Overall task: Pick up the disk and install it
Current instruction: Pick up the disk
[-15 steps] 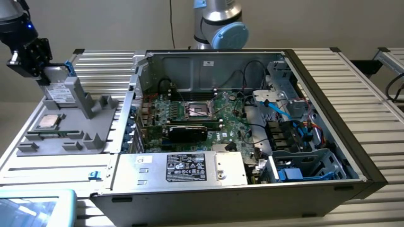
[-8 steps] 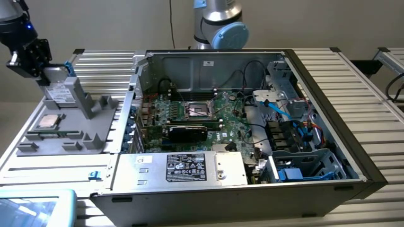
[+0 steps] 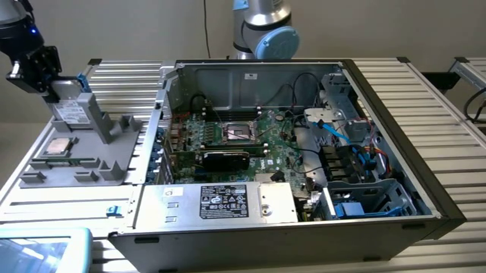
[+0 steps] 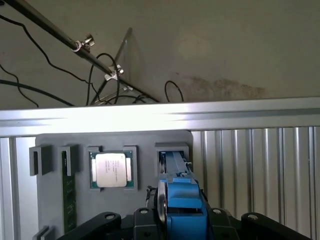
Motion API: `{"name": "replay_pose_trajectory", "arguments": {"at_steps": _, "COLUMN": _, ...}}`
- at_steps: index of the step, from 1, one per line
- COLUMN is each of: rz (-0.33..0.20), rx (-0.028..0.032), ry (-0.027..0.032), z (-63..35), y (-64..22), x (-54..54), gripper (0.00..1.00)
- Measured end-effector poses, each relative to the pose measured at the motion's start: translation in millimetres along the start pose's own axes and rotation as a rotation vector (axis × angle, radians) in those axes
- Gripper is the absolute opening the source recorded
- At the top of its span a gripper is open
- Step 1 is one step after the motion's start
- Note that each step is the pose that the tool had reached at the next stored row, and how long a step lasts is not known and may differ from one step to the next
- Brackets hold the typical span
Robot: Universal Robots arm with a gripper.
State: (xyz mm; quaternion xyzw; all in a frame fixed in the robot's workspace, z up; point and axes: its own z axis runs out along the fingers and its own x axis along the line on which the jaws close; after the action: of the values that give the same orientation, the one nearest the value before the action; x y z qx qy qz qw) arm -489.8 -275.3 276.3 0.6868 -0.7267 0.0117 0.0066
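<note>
Over a slot of the grey tray [image 3: 45, 166], claw [image 3: 52, 91] tight on the upright disk [image 3: 73, 109], CPU chip [image 4: 111, 170] in another pocket.

Open black metal PC case [image 3: 266, 244] on slatted alu table [image 3: 425, 91], centre-right in exterior view. Just beside, at the exterior view's left: grey plastic fixture tray [image 3: 76, 170]. Upright in tray's rear slot: silver metal disk w/ blue plastic frame [image 3: 70, 111]. Beside it, flat in tray pocket: small square silver CPU chip [image 3: 59, 147].
</note>
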Motion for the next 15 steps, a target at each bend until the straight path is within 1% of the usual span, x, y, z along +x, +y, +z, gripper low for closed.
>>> {"name": "replay_pose_trajectory", "arguments": {"at_steps": 8, "rz": 0.000, "rx": 0.0027, "ry": -0.0016, "z": -4.0, "y": -0.1, "x": 0.1, "gripper": 0.37}}
{"name": "replay_pose_trajectory", "arguments": {"at_steps": 10, "rz": 0.000, "rx": 0.0030, "ry": -0.0018, "z": -7.6, "y": -0.1, "x": 0.3, "gripper": 0.37}}
{"name": "replay_pose_trajectory", "arguments": {"at_steps": 15, "rz": 0.000, "rx": 0.0038, "ry": -0.0021, "z": -7.8, "y": -0.1, "x": 0.3, "gripper": 0.37}}
